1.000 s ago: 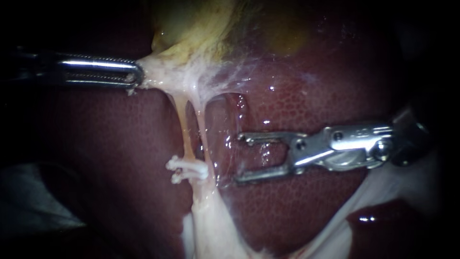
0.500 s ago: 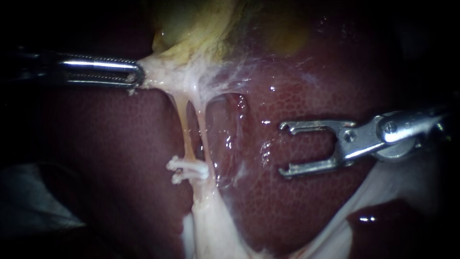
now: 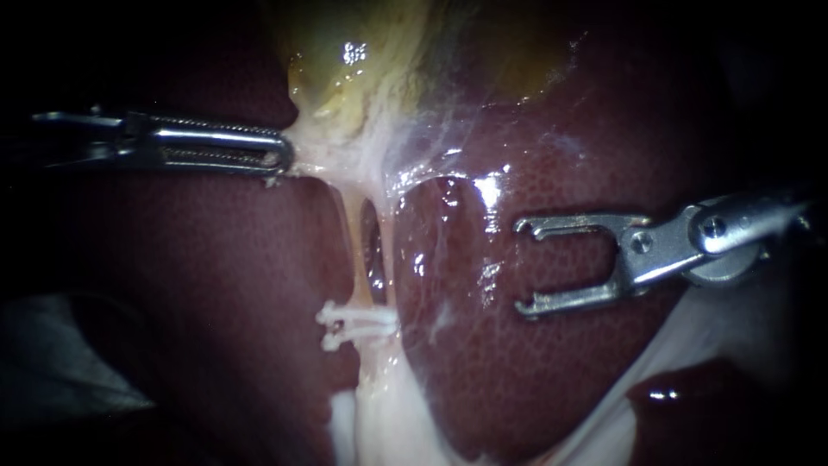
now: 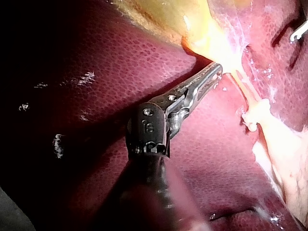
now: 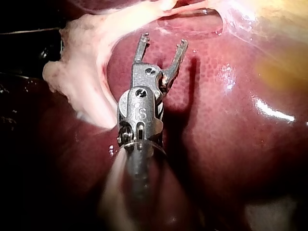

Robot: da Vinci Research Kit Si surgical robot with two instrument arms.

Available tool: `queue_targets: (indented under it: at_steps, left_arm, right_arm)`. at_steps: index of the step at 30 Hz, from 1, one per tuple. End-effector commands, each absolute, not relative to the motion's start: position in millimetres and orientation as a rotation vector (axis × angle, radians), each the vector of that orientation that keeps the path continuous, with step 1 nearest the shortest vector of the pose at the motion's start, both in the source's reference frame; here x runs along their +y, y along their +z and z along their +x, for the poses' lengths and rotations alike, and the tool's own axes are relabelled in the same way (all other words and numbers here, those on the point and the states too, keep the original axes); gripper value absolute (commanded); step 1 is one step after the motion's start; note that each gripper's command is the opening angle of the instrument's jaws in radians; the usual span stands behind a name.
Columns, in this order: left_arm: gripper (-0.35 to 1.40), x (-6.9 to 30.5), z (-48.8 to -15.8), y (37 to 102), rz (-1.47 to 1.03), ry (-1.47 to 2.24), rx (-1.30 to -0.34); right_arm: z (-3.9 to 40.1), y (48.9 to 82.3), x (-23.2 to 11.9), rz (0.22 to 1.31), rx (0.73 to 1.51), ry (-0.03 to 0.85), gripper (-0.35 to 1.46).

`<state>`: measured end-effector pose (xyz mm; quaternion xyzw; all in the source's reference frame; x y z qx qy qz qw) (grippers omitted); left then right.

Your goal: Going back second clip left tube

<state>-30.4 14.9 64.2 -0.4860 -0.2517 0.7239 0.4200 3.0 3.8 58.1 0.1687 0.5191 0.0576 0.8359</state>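
Note:
My left instrument [image 3: 280, 160] comes in from the left, its jaws shut on pale tissue at the base of the yellow gallbladder [image 3: 345, 69]. Two thin tubes run down from there; a white clip [image 3: 358, 326] sits across the left tube [image 3: 352, 229] low down. My right instrument [image 3: 524, 267] hovers over the liver [image 3: 535, 380] well to the right of the tubes, jaws open and empty. The left wrist view shows my left instrument [image 4: 214, 72] holding the tissue, with the clip [image 4: 257, 113] beside it. In the right wrist view my right instrument [image 5: 162, 41] stands open short of the tubes.
The right tube [image 3: 385, 250] runs close beside the left one with a dark gap between. Pale fatty tissue [image 3: 379, 423] spreads below the clip. A white tissue band [image 3: 690, 345] lies under the right instrument's shaft.
My right instrument has drawn back to the right, away from the tubes, jaws still open. My left instrument has shifted right with its tissue, and the tubes and clip moved with it.

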Motion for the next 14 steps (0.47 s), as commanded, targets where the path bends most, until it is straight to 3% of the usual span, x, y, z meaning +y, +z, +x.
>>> queue_targets:
  at_steps: [1,14]
  left_arm:
    - [-0.35,14.9,-30.4,64.3,-1.215,1.815,-0.632]
    - [-0.35,14.7,-30.5,64.4,-1.213,1.81,-0.635]
  right_arm:
    - [2.9,58.0,3.8,0.359,1.1,0.121,0.5]
    - [2.7,58.0,3.8,0.362,1.102,0.119,0.5]
